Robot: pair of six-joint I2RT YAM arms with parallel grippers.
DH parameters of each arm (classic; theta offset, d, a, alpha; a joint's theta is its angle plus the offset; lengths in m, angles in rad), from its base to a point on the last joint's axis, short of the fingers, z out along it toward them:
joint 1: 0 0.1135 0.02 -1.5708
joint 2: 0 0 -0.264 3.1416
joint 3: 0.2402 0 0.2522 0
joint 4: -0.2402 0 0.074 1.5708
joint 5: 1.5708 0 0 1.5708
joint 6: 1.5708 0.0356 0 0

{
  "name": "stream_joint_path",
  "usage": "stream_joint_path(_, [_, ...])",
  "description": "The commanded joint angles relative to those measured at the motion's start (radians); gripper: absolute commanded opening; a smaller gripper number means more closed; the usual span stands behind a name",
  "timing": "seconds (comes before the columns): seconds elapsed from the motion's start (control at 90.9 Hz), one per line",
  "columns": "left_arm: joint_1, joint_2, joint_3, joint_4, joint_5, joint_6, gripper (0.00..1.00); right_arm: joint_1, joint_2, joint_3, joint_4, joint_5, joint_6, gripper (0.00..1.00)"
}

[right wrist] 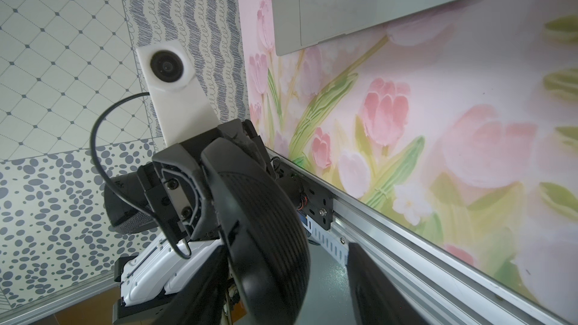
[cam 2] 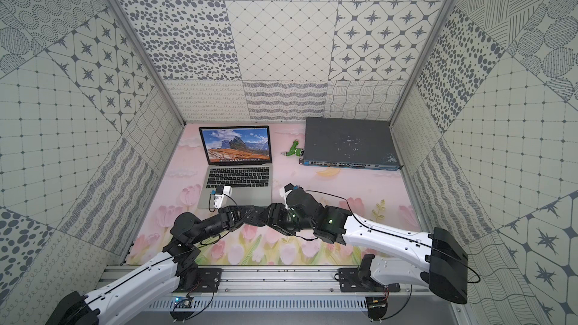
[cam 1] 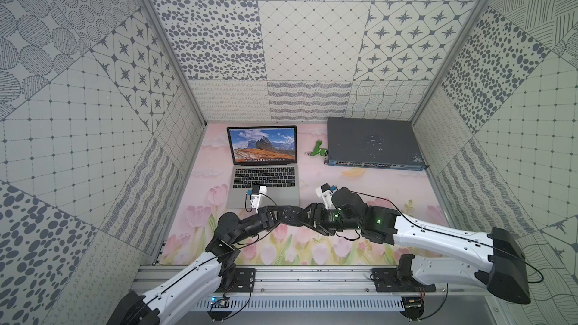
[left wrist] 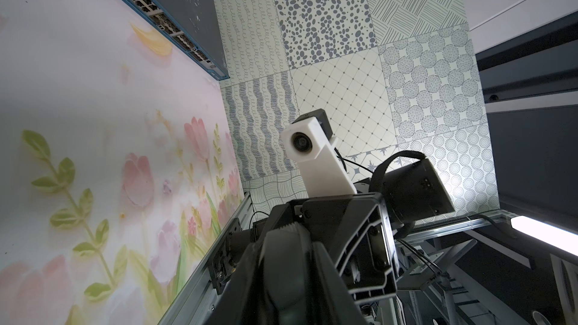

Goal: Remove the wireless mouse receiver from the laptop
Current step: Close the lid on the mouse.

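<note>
The silver-grey laptop [cam 1: 266,196] [cam 2: 239,196] stands open at the back left of the flowered mat, its screen lit; its front corner also shows in the right wrist view [right wrist: 375,1]. I cannot see the wireless mouse receiver in any view. Both arms meet in the air in front of the laptop. My left gripper [cam 1: 286,214] [left wrist: 289,242] is shut on a black oval mouse [left wrist: 287,276] [right wrist: 266,229]. My right gripper [cam 1: 300,214] [right wrist: 286,248] straddles the mouse's other end and is open. One of its fingers [right wrist: 375,276] stands well off the mouse.
A flat dark-grey network switch [cam 1: 372,142] [cam 2: 347,142] lies at the back right. A green gadget with a metal plug [cam 1: 319,150] lies between it and the laptop. Patterned walls close three sides, and an aluminium rail [cam 1: 297,276] runs along the front.
</note>
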Motion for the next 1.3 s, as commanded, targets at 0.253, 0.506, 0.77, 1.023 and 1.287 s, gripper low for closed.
stream_joint_path(0.253, [0.004,-0.006,0.002,0.080,-0.001,-0.019,0.11,-0.009,0.019,0.035,-0.064,0.011,-0.076,0.62])
stream_joint_path(0.506, [0.004,-0.005,0.002,0.071,-0.003,-0.011,0.11,-0.009,0.029,0.061,-0.100,0.022,-0.103,0.64])
stream_joint_path(0.77, [0.004,-0.007,0.004,0.072,-0.001,-0.013,0.11,-0.009,0.046,0.080,-0.101,0.022,-0.115,0.64])
stream_joint_path(1.023, [0.004,-0.006,0.000,0.072,-0.003,-0.013,0.11,-0.008,0.062,0.075,-0.106,0.024,-0.126,0.64])
stream_joint_path(1.287, [0.004,-0.005,0.000,0.070,-0.004,-0.012,0.11,-0.009,0.048,0.082,-0.105,0.040,-0.137,0.67])
